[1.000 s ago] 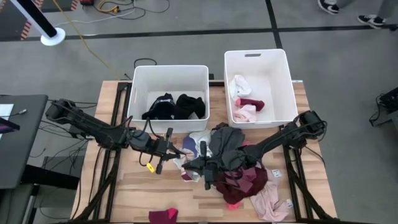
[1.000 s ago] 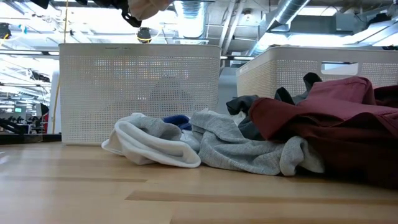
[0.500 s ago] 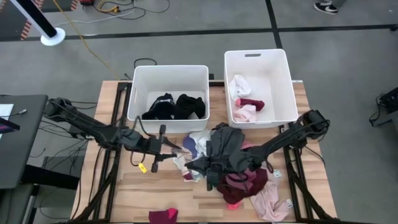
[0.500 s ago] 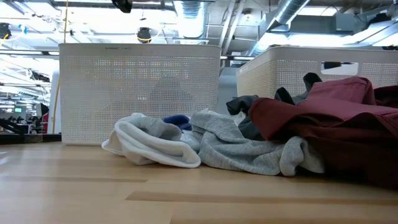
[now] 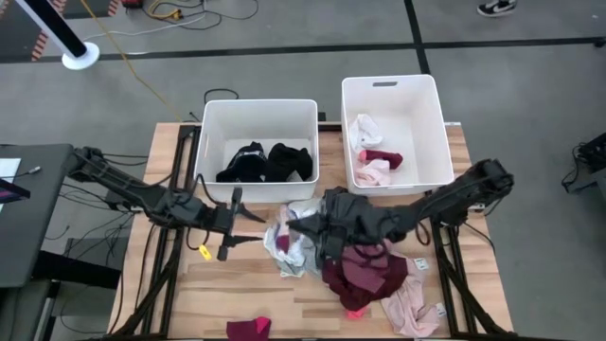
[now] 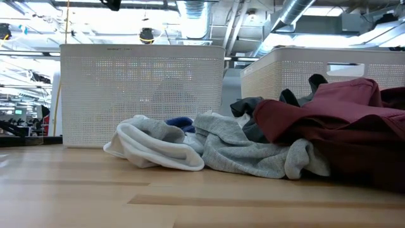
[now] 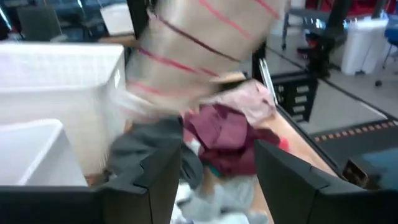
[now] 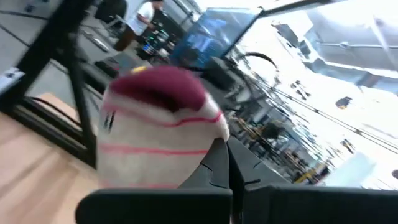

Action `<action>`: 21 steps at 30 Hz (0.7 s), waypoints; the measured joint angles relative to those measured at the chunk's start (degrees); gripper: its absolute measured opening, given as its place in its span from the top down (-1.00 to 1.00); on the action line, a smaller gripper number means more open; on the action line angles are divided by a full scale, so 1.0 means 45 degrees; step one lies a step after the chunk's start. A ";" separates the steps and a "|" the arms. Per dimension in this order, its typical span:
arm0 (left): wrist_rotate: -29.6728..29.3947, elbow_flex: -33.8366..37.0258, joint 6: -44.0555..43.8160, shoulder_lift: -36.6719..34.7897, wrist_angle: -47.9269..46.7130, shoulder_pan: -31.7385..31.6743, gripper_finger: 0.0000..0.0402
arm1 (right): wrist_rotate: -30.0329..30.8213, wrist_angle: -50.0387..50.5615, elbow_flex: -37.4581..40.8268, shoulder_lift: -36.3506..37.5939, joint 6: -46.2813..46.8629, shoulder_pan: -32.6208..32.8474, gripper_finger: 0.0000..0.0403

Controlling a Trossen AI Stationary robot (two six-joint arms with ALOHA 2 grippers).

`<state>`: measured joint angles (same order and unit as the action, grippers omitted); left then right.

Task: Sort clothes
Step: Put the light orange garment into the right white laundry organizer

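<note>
The clothes lie in a heap at the table's middle right: maroon (image 5: pixel 365 273), grey (image 6: pixel 240 149) and white (image 6: pixel 158 147) pieces. My right gripper (image 5: pixel 303 227) is shut on a cream garment with red stripes (image 8: pixel 158 140), held above the heap; a dark grey cloth (image 5: pixel 348 213) lies in the heap under that arm. My left gripper (image 5: pixel 246 218) stands open just left of the garment, its fingers (image 7: pixel 165 165) apart with nothing between them. The striped garment (image 7: pixel 199 56) hangs blurred in front of it. My right gripper pinches the striped garment by one edge (image 8: pixel 210 152) between its two shut fingers, which come at it about level from the table's right. The garment hangs beside and below the fingers, lifted clear of the table; how many layers are caught, I cannot tell.
Two white bins stand at the far side: the left one (image 5: pixel 213 123) holds black clothes, the right one (image 5: pixel 426 104) white, maroon and pink ones. A pink garment (image 5: pixel 412 308) and a small maroon piece (image 5: pixel 248 328) lie near the front edge. Bare wood shows at the front left.
My left gripper has opened, let go of the striped garment and drawn back toward the table's left edge. My right gripper, still shut on the garment, has risen and tipped upward, lifting it higher above the heap.
</note>
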<state>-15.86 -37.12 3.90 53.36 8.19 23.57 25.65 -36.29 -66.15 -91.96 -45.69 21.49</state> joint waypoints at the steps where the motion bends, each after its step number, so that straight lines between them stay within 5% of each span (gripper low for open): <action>1: 0.0032 0.0000 -0.0091 0.0046 -0.0228 0.0104 0.02 | 0.0000 -0.0009 0.0000 0.0092 0.0000 -0.0127 1.00; 13: 0.0073 0.0000 -0.1673 0.0196 -0.2474 0.1870 0.02 | -0.0046 0.0350 -0.0444 0.0642 0.0459 -0.2247 1.00; 21: -0.0010 0.0000 -0.2085 0.1473 -0.2526 0.2870 0.02 | -0.1379 0.2554 -0.2115 0.0597 0.2020 -0.4084 1.00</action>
<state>-15.90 -37.12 -5.48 59.99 -3.18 36.49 19.45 -24.79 -75.67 -89.27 -36.60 3.12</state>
